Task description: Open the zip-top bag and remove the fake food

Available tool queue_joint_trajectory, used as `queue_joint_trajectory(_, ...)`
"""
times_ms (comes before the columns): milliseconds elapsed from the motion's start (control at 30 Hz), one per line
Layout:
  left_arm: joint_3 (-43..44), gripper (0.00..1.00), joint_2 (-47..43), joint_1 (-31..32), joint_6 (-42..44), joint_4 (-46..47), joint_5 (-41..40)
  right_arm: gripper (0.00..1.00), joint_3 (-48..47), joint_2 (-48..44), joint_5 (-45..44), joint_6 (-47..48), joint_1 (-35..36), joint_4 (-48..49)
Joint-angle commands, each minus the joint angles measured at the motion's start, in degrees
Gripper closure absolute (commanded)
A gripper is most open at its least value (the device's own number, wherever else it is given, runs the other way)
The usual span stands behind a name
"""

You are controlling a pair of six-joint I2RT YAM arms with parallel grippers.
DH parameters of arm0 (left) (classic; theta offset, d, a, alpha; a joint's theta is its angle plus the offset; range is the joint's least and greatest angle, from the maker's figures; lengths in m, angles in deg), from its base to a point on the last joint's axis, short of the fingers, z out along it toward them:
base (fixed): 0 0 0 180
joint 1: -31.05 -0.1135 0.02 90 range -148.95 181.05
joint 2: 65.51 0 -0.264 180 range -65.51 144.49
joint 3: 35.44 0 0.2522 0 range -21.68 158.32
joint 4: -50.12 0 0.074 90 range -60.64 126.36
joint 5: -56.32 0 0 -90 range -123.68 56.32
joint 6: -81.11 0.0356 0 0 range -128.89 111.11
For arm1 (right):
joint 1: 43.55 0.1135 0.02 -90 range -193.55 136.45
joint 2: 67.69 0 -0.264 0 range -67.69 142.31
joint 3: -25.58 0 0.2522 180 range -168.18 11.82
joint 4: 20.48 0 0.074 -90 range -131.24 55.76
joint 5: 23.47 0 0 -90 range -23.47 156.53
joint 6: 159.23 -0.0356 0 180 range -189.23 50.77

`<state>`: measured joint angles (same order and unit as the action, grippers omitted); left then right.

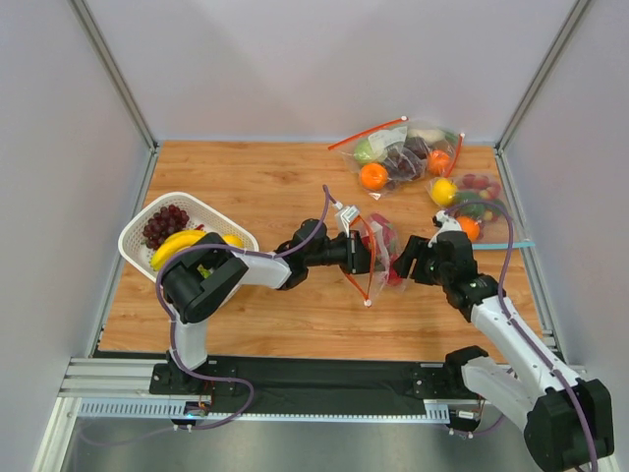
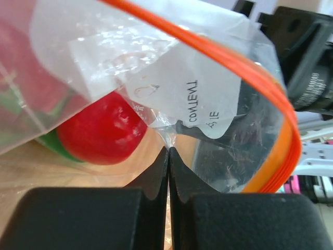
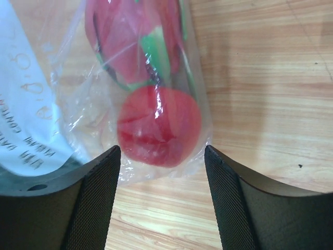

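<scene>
Bag: the zip-top bag (image 1: 378, 251) lies in the middle of the worktop (image 1: 256, 187), between the two arms. Its orange zip strip (image 2: 250, 73) looks open.
Left gripper (image 2: 169, 156): jaws pinched tight on the clear plastic just under the white label (image 2: 177, 99), so the bag cannot slide.
Right gripper (image 3: 161, 156): jaws wide apart, holding nothing, one on each side of the round red fruit (image 3: 158, 125).
Fake food: inside the bag.
Next: I think the right jaws must grab the other side to hold the bag.

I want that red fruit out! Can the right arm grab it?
Probably not yet: the red fruit sits inside the bag, so the open right gripper would meet only plastic. The left gripper pinches the bag.
</scene>
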<state>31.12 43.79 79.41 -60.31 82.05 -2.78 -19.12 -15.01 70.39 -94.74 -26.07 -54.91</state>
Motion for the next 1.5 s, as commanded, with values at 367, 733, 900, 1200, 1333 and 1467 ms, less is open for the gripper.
queue_joint_trajectory(367, 2.65, 0.89, -4.61, 0.86, 6.82, -2.16, 5.94, 0.28, 1.76, 5.75, 9.24, -5.94, -3.59, 7.22)
queue_joint_trajectory(733, 2.58, 0.24, -15.33, 1.12, 21.62, -30.57, -8.91, 0.7, 1.32, 11.65, 9.94, -8.23, -3.59, 2.57)
queue_joint_trajectory(900, 3.54, 0.22, -15.52, 0.69, 20.49, -34.07, -14.53, 0.95, 1.14, 11.91, 8.89, -8.06, -3.5, 0.72)
queue_joint_trajectory(1200, 8.46, 0.22, -10.95, 0.68, 19.78, -39.54, -22.02, 1.0, 0.88, 12.09, 7.39, -7.35, -3.5, -1.22)
queue_joint_trajectory(1333, 11.27, 0.22, -8.84, 0.86, 20.04, -39.72, -21.76, 1.0, 0.88, 12.26, 7.22, -7.09, -3.5, -1.22)
queue_joint_trajectory(1467, 12.86, 0.22, -7.26, 1.47, 20.3, -40.76, -21.14, 1.0, 1.32, 12.97, 6.86, -6.83, -3.5, -1.13)
